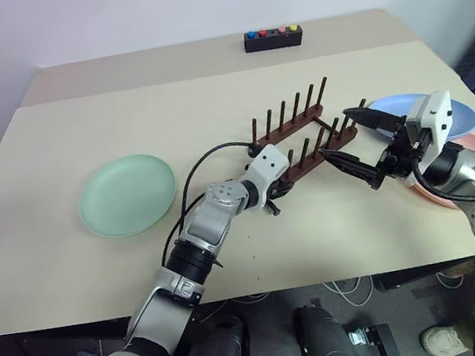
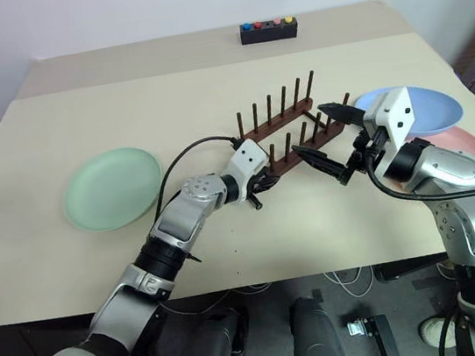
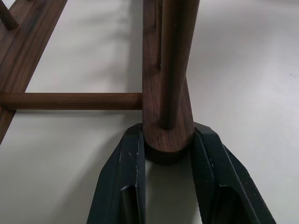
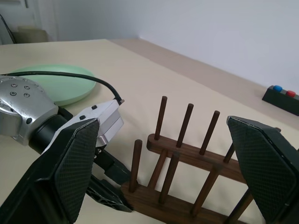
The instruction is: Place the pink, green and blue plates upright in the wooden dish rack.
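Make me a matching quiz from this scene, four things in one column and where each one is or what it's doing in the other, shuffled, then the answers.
Column one:
1. green plate
2. blue plate
3. left gripper
4. button box

Column two:
A. at the table's far edge
B. jaws on either side of the end of a wooden dish rack rail
C. flat on the table, on the robot's left
D. on the robot's right, beyond the rack

Pairs: 1-C, 2-D, 3-B, 4-A

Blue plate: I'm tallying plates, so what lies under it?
The blue plate overlaps the pink plate; the pink plate's covered part, and anything beneath it, cannot be seen behind the right gripper.
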`<state>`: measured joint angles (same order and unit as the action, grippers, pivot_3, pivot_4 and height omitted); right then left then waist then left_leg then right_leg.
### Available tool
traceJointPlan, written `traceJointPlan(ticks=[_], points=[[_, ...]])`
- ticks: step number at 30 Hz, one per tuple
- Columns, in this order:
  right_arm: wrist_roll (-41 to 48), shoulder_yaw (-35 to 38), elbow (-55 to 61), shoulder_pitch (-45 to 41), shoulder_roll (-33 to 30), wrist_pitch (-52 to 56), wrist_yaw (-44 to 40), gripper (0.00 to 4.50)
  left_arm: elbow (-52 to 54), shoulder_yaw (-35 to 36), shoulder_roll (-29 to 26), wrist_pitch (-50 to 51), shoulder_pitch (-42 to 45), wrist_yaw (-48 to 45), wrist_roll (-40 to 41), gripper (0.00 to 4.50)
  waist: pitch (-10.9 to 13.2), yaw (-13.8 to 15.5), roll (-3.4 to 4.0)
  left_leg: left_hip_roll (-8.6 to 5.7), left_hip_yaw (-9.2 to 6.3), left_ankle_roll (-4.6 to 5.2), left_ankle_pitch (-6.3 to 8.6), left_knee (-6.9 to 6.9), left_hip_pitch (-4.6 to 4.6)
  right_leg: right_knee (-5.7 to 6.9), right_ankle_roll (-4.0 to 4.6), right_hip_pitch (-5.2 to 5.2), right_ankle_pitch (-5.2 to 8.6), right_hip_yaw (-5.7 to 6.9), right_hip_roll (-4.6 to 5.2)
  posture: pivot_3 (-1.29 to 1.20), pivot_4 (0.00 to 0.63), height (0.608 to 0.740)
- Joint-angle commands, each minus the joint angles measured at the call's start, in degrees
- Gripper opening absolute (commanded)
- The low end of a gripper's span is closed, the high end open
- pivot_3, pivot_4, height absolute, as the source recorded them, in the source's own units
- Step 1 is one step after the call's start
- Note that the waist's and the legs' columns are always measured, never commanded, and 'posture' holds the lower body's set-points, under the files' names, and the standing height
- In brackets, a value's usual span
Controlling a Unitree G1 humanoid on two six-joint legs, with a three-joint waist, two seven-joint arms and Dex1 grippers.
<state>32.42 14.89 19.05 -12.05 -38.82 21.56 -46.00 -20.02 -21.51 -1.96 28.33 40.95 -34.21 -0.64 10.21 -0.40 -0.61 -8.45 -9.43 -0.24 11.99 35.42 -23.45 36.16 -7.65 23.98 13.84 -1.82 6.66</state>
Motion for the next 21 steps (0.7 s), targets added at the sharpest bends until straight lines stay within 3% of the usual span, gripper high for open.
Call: traceJointPlan(ticks=[1, 6, 11, 18, 21], points=[[1.1, 2.2, 2.5, 0.1, -0.7, -0.9, 0.1, 4.50, -0.5, 0.2, 0.2, 0.0, 0.0, -0.3, -0.1, 0.70, 0.0, 0.0, 0.00, 0.00, 0.00, 0.00, 0.00, 0.00, 0.00, 0.00, 0.00, 0.00, 0.00, 0.00, 0.00, 0.00, 0.150, 0.740], [1.2, 2.8, 2.4, 0.6, -0.8, -1.0, -0.1, 4.50, 0.4, 0.7, -3.9, -3.0, 1.4, -4.9, 0.2, 0.70, 0.0, -0.2, 0.00, 0.00, 0.00, 0.00, 0.00, 0.00, 0.01, 0.01, 0.00, 0.00, 0.00, 0.01, -0.01, 0.00, 0.150, 0.740], [2.3, 3.7, 2.2, 1.2, -0.8, -0.8, -0.9, 4.50, -0.5, 2.5, -9.8, -6.2, 4.2, -15.2, 3.6, 0.70, 0.0, -0.2, 0.00, 0.01, 0.00, 0.00, 0.00, -0.01, 0.01, 0.05, 0.00, 0.04, 0.00, 0.01, -0.03, 0.00, 0.150, 0.740], [6.4, 6.6, 3.3, 3.7, -2.7, 1.8, -3.1, 4.50, -7.0, 1.5, -13.6, -18.5, 5.9, -27.9, 3.8, 0.70, 0.0, 0.2, 0.00, -0.01, 0.00, 0.01, 0.00, 0.00, -0.01, -0.02, 0.00, 0.01, 0.00, 0.01, 0.01, 0.00, 0.150, 0.740], [6.5, 6.4, 4.0, 3.9, -3.1, 1.9, -2.7, 4.50, -11.1, 1.5, -13.0, -23.1, 6.6, -29.2, 2.5, 0.70, 0.0, 0.0, 0.00, -0.01, 0.00, 0.01, 0.00, 0.00, -0.01, -0.01, 0.00, 0.01, 0.00, 0.01, 0.01, 0.00, 0.150, 0.740]])
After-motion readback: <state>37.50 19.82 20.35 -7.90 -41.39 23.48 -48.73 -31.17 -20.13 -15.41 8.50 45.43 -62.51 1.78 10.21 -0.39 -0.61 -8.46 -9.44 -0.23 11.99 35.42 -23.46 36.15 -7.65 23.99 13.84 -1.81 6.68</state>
